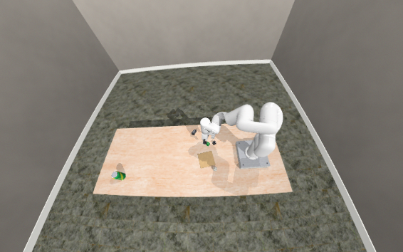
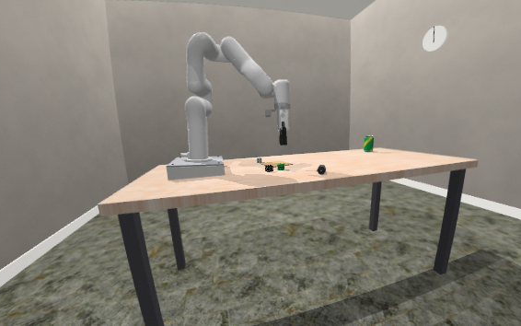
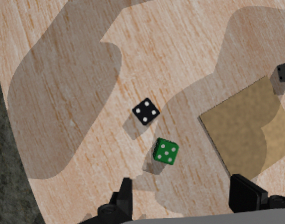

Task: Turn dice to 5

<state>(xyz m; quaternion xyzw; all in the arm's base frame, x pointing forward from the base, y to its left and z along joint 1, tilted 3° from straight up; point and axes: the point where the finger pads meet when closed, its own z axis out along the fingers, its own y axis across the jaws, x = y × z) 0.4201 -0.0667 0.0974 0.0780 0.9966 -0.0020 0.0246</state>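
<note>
The green die and the black die lie flat on the bare wooden table, close together and just off the tan mat. The pips on their tops are clear enough to read. The white die sits at the mat's far corner, in shadow. My gripper is open wide and empty. It hangs well above the table, over the green die.
The robot base stands on the table beside the mat. A small dark object lies near the table's edge beyond the dice. A green can stands at a far corner.
</note>
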